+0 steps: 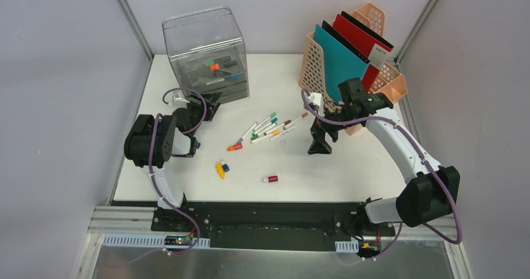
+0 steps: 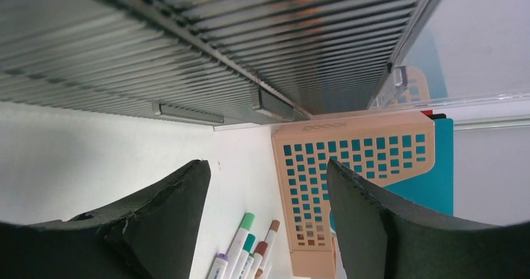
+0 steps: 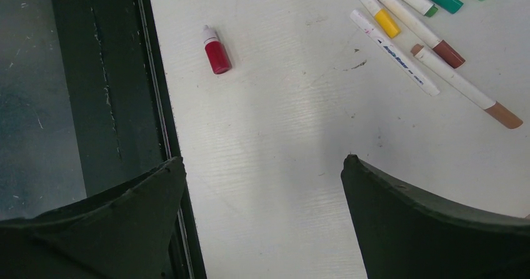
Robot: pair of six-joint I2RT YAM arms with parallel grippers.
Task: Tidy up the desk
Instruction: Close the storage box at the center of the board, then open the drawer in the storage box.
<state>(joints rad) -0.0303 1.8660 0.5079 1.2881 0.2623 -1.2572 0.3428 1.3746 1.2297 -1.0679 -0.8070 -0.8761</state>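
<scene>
**Table** (image 1: 369, 169): white top lying under both pairs of fingers. It runs from the black rail (image 1: 250, 215) on my near side out to the back walls, and everything listed here sits on it.

**Left fingers** (image 1: 209, 106): I read them as spread apart with nothing between them, nosed close to the ribbed front of the drawer unit.

**Right fingers** (image 1: 319, 146): released wide and gripping nothing, pointing down over bare table. The rail lies well to the near side of both.

**Drawer unit** (image 1: 206, 47): clear plastic, directly ahead of the left fingers.
- Contents: stored markers (image 1: 219, 66) with orange, green and blue caps showing through the wall.
- I cannot tell which drawer they are in.

**File holder** (image 1: 375, 82): peach mesh, just behind the right fingers.
- Contents: a teal folder (image 1: 340, 57) on the side nearest those fingers, and a red folder (image 1: 361, 36) behind it. Both stand leaning.

**Loose markers** (image 1: 272, 127): a fanned cluster between the two pairs of fingers, nearer the right pair.

**Orange-capped marker** (image 1: 235, 146): lies apart from the cluster, on the side toward the left fingers.

**Yellow piece** (image 1: 220, 169): small, rail-side of the left fingers.

**Red bottle** (image 1: 270, 179): small and lying on its side, rail-side of the right fingers and well clear of them
</scene>
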